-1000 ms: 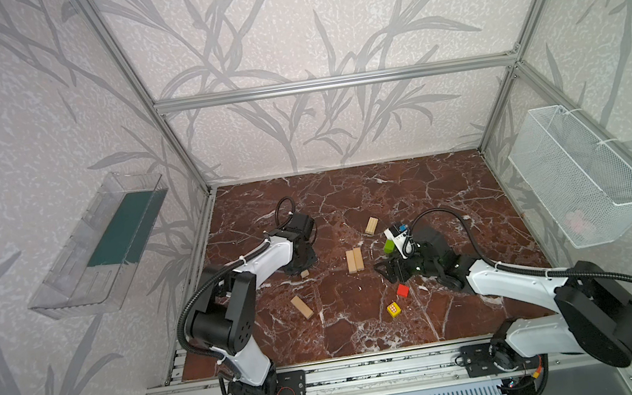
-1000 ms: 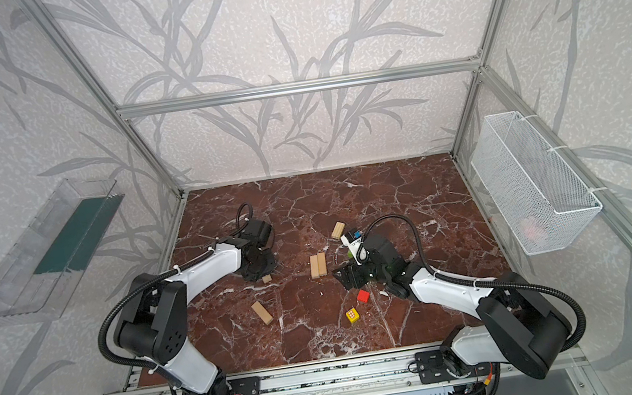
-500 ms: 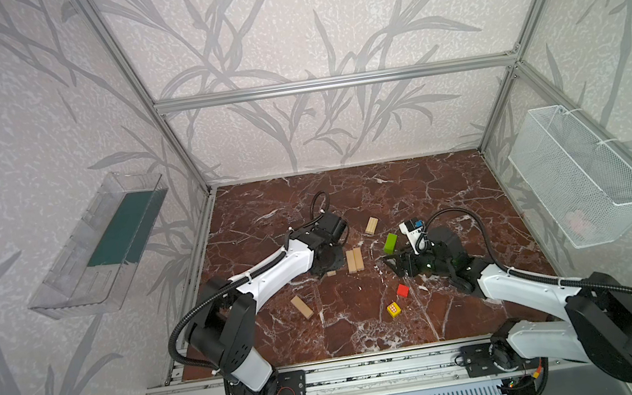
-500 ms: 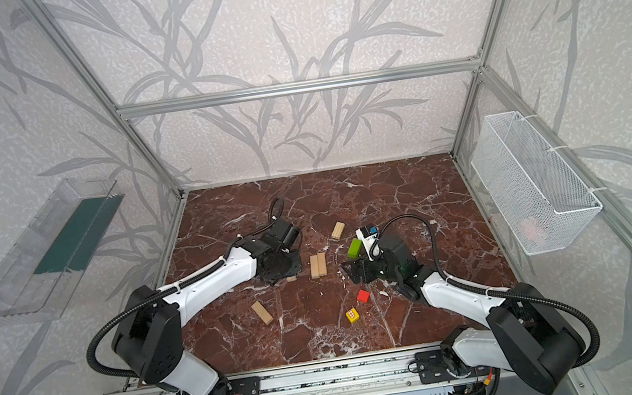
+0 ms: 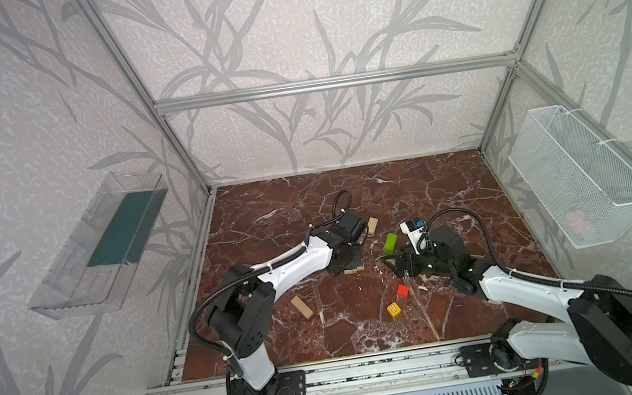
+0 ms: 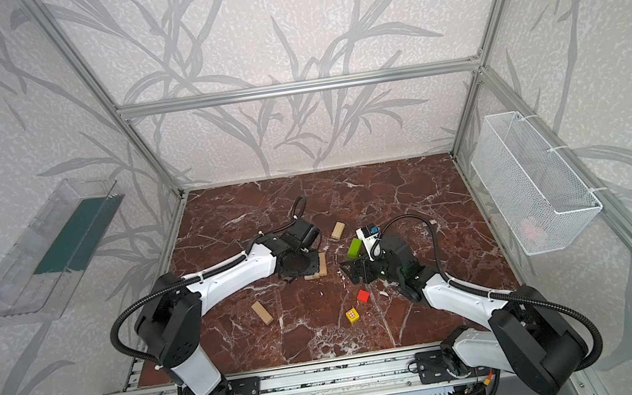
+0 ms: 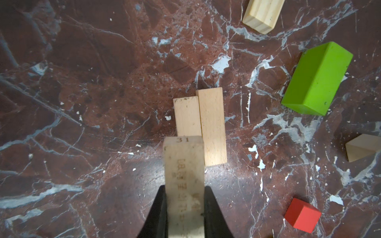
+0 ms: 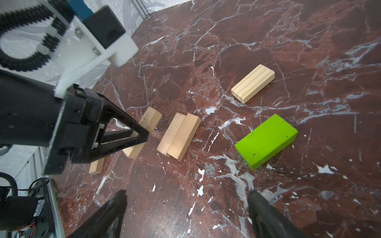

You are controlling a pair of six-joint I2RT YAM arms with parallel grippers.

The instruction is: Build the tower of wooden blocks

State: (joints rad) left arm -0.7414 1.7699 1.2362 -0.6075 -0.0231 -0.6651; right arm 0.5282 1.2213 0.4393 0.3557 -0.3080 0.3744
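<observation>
My left gripper [image 7: 184, 189] is shut on a tan wooden bar [image 7: 183, 164] stamped 31 and holds it just short of two tan bars [image 7: 200, 123] lying side by side on the floor. The right wrist view shows that held bar [image 8: 149, 120] beside the pair [image 8: 179, 136]. A lime-green bar [image 5: 390, 242] lies flat to their right. My right gripper [image 8: 186, 197] stands open and empty, close to the green bar [image 8: 266, 141]. A red cube [image 5: 403, 290] and a yellow patterned cube [image 5: 393, 310] sit nearer the front. No block rests on another.
A loose tan bar [image 5: 301, 307] lies front left and a grooved pale block [image 5: 372, 225] behind the pair. A small wooden wedge [image 7: 360, 149] shows near the green bar. A wire basket [image 5: 580, 178] hangs on the right wall, a clear tray [image 5: 103, 245] on the left.
My left arm swung right from the back left, carrying its bar up to the pair. My right gripper drew back a little and opened wider.
</observation>
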